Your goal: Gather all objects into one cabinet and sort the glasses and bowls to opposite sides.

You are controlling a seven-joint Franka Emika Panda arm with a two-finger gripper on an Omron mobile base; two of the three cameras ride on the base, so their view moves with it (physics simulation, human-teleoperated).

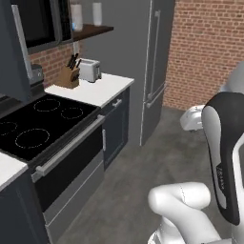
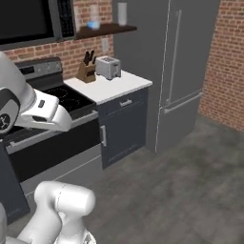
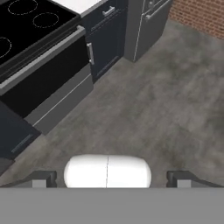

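Hand (image 3: 108, 178) hangs over bare grey floor (image 3: 166, 109), its two dark fingertips (image 3: 41, 178) spread wide apart with nothing between them. It points down at the floor in front of the oven (image 3: 48, 87).

Stove (image 1: 38, 121) with black glass cooktop stands at left, long grey bar handle across the oven door. Just beside it, a white-topped bench (image 1: 95, 88) over a dark navy base cabinet (image 2: 125, 126). On the bench, a wooden knife block (image 1: 67, 76) and a silver toaster (image 1: 89, 70) stand close together, against the brick wall.

Tall grey fridge (image 2: 183, 71) stands just past the bench (one long vertical handle, one horizontal handle below).

Above the bench, a brown open shelf (image 2: 107, 30) carries two pale glasses (image 2: 122, 13), one with a bluish tint at its base; too small to tell more. A dark microwave (image 2: 28, 21) hangs over the stove.

At the left edge of the left base view, a dark panel with a vertical grey bar (image 1: 20, 40): looks like the wall cabinet's door, cannot tell whether open or closed.
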